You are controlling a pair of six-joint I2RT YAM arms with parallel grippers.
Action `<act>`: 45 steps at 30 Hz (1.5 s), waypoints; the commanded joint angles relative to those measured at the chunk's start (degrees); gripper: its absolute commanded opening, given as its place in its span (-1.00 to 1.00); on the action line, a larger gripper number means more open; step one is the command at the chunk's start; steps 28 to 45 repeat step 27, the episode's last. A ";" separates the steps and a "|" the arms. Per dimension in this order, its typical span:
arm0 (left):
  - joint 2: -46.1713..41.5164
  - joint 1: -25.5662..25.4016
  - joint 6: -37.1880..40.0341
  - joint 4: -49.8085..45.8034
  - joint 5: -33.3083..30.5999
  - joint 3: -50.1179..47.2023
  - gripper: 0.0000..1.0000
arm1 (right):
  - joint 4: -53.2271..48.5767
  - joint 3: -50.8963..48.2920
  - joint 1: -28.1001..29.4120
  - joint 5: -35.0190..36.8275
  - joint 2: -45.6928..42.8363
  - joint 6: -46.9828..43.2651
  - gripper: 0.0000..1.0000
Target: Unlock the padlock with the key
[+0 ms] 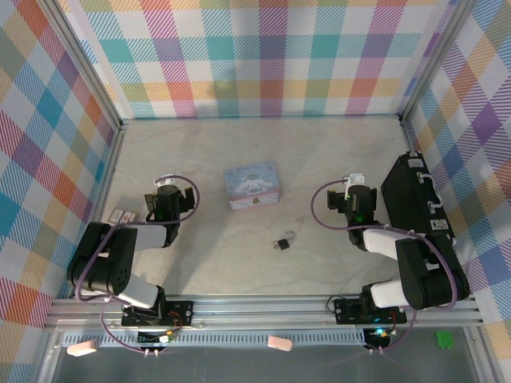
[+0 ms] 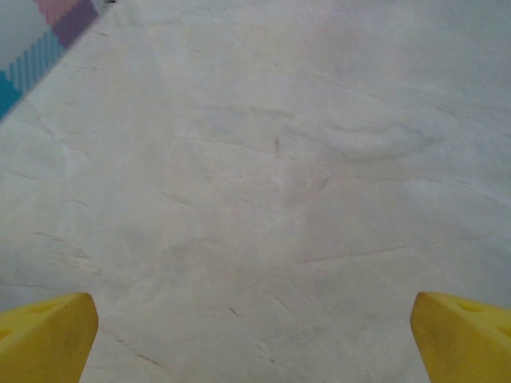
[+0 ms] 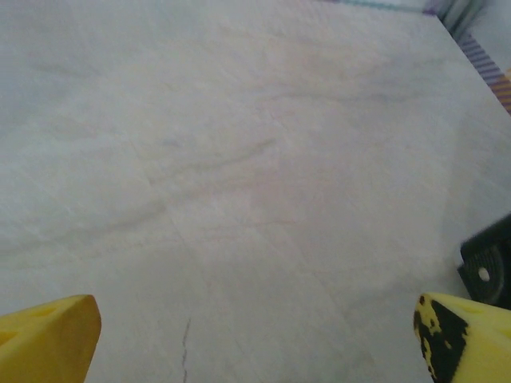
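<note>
The padlock (image 1: 284,242), a tiny dark body with a thin silvery loop, lies on the pale table between the two arms, nearer the front. The key is too small to tell apart from the padlock in the top view. My left gripper (image 1: 171,201) rests left of the padlock, well apart from it. In its wrist view the left gripper (image 2: 255,343) is open, its yellow fingertips (image 2: 48,335) wide apart over bare table. My right gripper (image 1: 356,204) sits to the padlock's right. The right gripper (image 3: 255,343) is also open and holds nothing.
A pastel blue-lilac tin (image 1: 252,184) with a cartoon puppy stands behind the padlock at the table's middle. A black case (image 1: 417,196) lies along the right wall, its corner (image 3: 489,267) beside my right finger. A small pale item (image 1: 121,215) lies by the left wall.
</note>
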 commanded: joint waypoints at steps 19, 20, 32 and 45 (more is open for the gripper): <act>4.01 2.64 0.48 13.70 6.00 -1.74 0.99 | 12.01 2.08 -10.57 -23.43 9.02 3.17 0.98; 4.01 2.64 0.47 13.59 5.96 -1.75 0.99 | 11.82 2.12 -10.56 -23.46 8.96 3.15 0.97; 3.96 2.64 0.47 13.68 5.98 -1.75 0.99 | 13.28 1.28 -10.69 -21.59 8.79 4.03 0.98; 3.96 2.64 0.47 13.68 5.98 -1.75 0.99 | 13.28 1.28 -10.69 -21.59 8.79 4.03 0.98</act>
